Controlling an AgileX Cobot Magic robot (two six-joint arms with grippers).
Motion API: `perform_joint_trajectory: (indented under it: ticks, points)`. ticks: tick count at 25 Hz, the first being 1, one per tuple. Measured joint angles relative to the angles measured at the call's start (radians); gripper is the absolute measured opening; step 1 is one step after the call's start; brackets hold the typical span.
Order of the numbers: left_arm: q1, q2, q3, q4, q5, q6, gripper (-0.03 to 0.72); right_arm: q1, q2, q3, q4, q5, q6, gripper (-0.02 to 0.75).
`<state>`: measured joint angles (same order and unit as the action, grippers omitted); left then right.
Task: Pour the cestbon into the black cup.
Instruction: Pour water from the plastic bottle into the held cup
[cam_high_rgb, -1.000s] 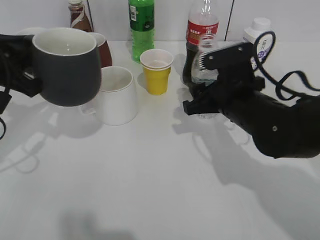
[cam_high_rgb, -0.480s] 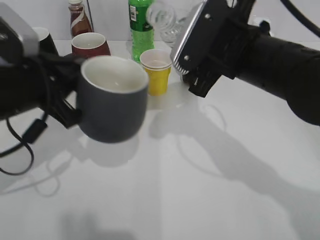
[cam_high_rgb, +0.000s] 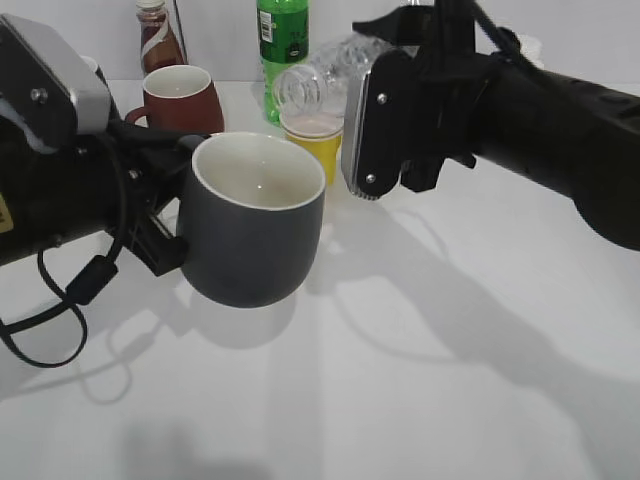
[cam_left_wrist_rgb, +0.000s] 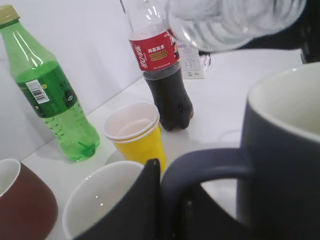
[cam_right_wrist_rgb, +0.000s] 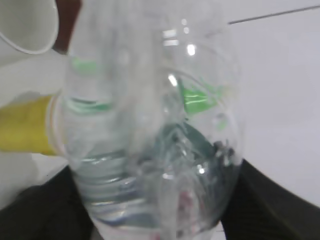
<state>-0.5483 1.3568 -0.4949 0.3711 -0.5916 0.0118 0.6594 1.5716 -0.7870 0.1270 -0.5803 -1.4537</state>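
Cestbon tipped toward the black cup, both held off the table

The left gripper (cam_high_rgb: 165, 235) is clamped on the handle of the black cup (cam_high_rgb: 255, 225), upright in mid-air. The right gripper (cam_high_rgb: 395, 120) is closed around the cestbon (cam_high_rgb: 315, 80), tilted with its mouth above and just behind the cup's far rim. A yellow paper cup (cam_high_rgb: 318, 135) stands close behind; bare white table (cam_high_rgb: 420, 380) lies in front.

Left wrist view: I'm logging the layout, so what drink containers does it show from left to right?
Maroon ceramic mug, green plastic bottle, white ceramic mug, yellow paper cup, red-labelled cola bottle, clear cestbon bottle, charcoal-black mug held by its handle.
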Motion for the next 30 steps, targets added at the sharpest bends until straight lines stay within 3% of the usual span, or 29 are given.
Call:
perform_joint_trajectory:
  ticks: [9,15,30]
  points:
    - [0.000,0.000,0.000,-0.015,0.020,0.000,0.034,0.000,0.000,0.000,-0.028,-0.105,-0.092,0.474]
    - [0.000,0.000,0.000,-0.030,0.033,0.000,0.034,0.000,0.000,0.000,-0.141,-0.143,-0.099,0.474]
    - [0.000,0.001,0.000,-0.030,0.041,0.000,0.034,0.000,0.000,0.000,-0.149,-0.150,-0.141,0.474]
